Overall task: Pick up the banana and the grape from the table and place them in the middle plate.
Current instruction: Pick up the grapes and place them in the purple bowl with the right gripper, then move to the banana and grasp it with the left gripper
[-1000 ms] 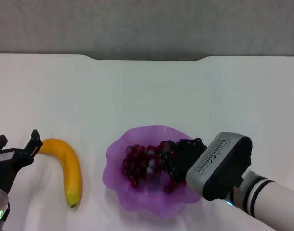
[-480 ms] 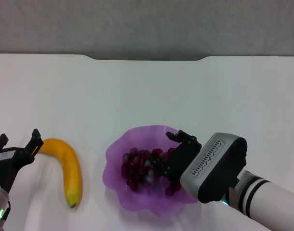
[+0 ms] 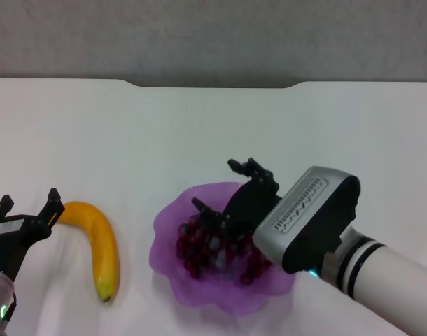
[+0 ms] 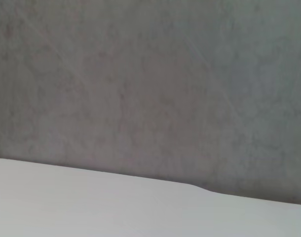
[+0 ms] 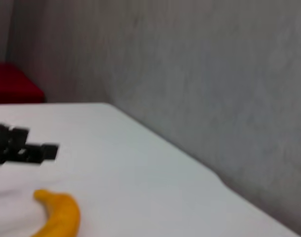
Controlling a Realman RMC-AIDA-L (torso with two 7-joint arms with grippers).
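Purple grape in middle plate

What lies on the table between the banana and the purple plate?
Nothing: in the head view only bare white table separates the banana from the purple plate.

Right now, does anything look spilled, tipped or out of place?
Nothing stands out. The grapes lie inside the plate, none spilled. The open right gripper is just above them. The banana lies flat on the table beside the open left gripper.
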